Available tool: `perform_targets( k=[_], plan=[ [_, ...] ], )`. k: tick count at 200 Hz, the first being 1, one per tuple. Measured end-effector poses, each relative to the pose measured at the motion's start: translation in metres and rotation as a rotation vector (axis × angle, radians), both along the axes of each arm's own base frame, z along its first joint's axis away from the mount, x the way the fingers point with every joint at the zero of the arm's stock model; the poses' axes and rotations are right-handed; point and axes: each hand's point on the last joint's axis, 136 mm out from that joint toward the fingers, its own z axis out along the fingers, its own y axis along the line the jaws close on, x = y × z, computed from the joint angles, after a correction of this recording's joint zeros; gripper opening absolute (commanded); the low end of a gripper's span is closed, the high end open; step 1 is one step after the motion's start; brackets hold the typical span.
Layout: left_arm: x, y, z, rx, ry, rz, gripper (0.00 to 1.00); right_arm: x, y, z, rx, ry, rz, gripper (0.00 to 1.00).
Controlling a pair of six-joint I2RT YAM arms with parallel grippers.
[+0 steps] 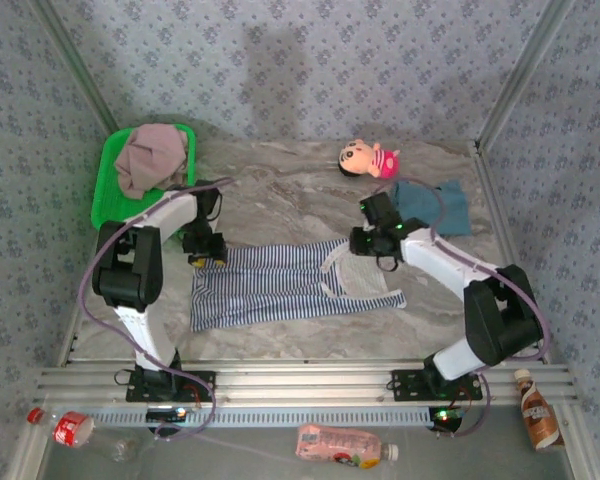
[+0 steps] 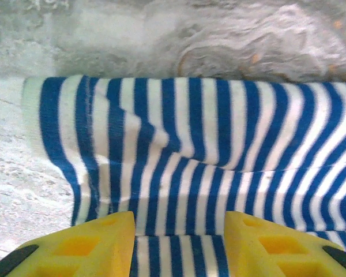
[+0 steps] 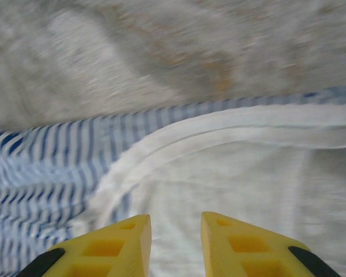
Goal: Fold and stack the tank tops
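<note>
We had the striped tank top (image 1: 280,285) spread flat on the table (image 1: 280,190) so, we judged, both far corners could be pinched for a fold. Our left claw (image 1: 206,250) hung wide over its left hem; our right claw (image 1: 366,240), narrower but empty, sat over the neckline.

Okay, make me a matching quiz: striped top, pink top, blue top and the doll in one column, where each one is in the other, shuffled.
Things:
1. striped tank top
2. mauve-pink tank top
3. teal-blue tank top
4. plush doll

Places:
A. bunched in the green tray, far left
B. far edge, right of centre
C. spread flat in the middle
D. right side, just nearer than the doll

Pairs: 1-C, 2-A, 3-D, 4-B
</note>
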Motion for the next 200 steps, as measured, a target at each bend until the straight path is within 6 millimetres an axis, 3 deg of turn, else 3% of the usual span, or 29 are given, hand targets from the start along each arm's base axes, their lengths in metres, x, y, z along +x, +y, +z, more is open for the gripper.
perform_targets(
  k=[24,44,64,94,143,175,200],
  plan=[
    [-0.011,0.006,-0.009,0.019,0.038,-0.003,0.42,-0.019,0.045,-0.011,0.054,0.031,0.05,0.32],
    [-0.021,0.005,-0.014,0.032,0.064,-0.016,0.42,-0.03,0.067,-0.026,0.063,0.068,0.075,0.32],
    [-0.029,0.004,-0.019,0.046,0.081,-0.034,0.41,-0.037,0.074,-0.044,0.043,0.104,0.088,0.32],
    [-0.048,0.006,-0.02,0.058,0.103,-0.039,0.41,-0.038,0.069,-0.071,-0.011,0.158,0.087,0.32],
    [-0.076,-0.003,-0.021,0.052,0.132,-0.019,0.41,-0.015,0.069,-0.069,-0.062,0.141,0.127,0.3],
    [-0.089,-0.017,-0.021,0.033,0.149,0.02,0.42,0.012,0.068,-0.07,-0.136,0.117,0.195,0.3],
    [-0.104,-0.03,-0.022,0.012,0.165,0.064,0.42,0.038,0.079,-0.069,-0.184,0.088,0.291,0.3]
  ],
)
